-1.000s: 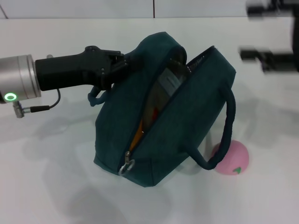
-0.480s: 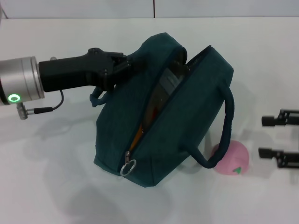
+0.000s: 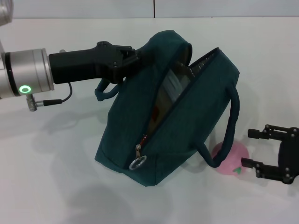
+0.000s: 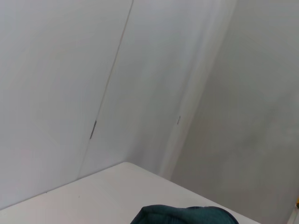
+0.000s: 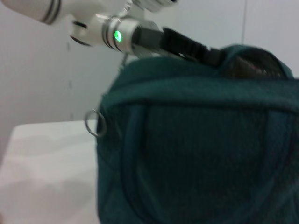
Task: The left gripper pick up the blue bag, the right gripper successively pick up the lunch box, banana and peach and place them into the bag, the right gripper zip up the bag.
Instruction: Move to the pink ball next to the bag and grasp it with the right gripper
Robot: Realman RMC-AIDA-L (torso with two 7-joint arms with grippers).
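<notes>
My left gripper (image 3: 127, 58) is shut on the top edge of the blue bag (image 3: 187, 126), holding it tilted with its zipper open. It also shows in the right wrist view as the left gripper (image 5: 211, 54) on the bag (image 5: 196, 154). The lunch box (image 3: 171, 87) shows through the opening. The metal ring pull (image 3: 137, 163) hangs at the near end of the zipper. The pink peach (image 3: 233, 157) lies on the table, partly behind the bag's handle. My right gripper (image 3: 247, 148) is open just right of the peach, its fingers pointing towards it.
The white table (image 3: 56, 186) carries all of this, with a white wall (image 4: 154, 84) behind. The bag's loose handle (image 3: 231, 126) hangs between the bag and the peach. The left wrist view shows only the bag's top edge (image 4: 184, 215).
The right gripper has come down from the far right and moved left to the peach. The left gripper has shifted right.
</notes>
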